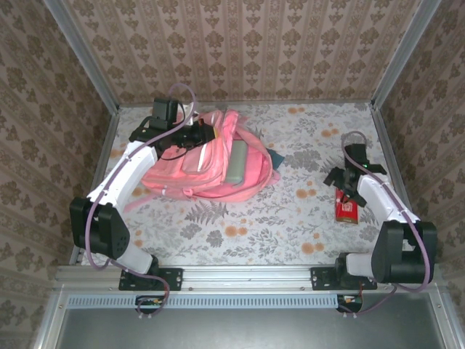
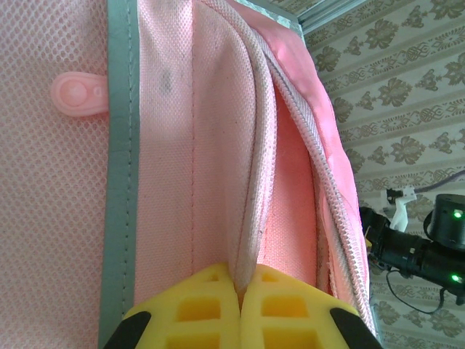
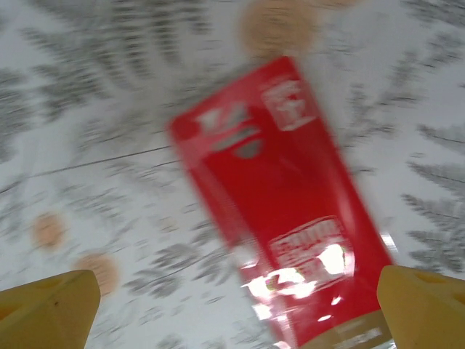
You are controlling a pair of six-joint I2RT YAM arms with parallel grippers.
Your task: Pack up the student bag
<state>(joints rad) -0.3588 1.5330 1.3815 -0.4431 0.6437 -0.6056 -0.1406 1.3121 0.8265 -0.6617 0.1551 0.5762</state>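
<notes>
there, left gripper (image 2: 240,291) on student bag (image 2: 190,145)

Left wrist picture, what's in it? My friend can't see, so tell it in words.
The left gripper is pinched shut, its yellow fingers clamping a fabric edge of the pink student bag, which runs up the picture. A round pink tab sits on the bag at the upper left, and patterned wallpaper shows at the right.

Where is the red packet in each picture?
Top view: red packet near the right edge of the flowery table cover, by the right gripper.
Right wrist view: middle of the picture, slanted, between the yellow fingers.
Left wrist view: looks at the pink backpack instead.
Shared landmark: that flowery table cover.
</notes>
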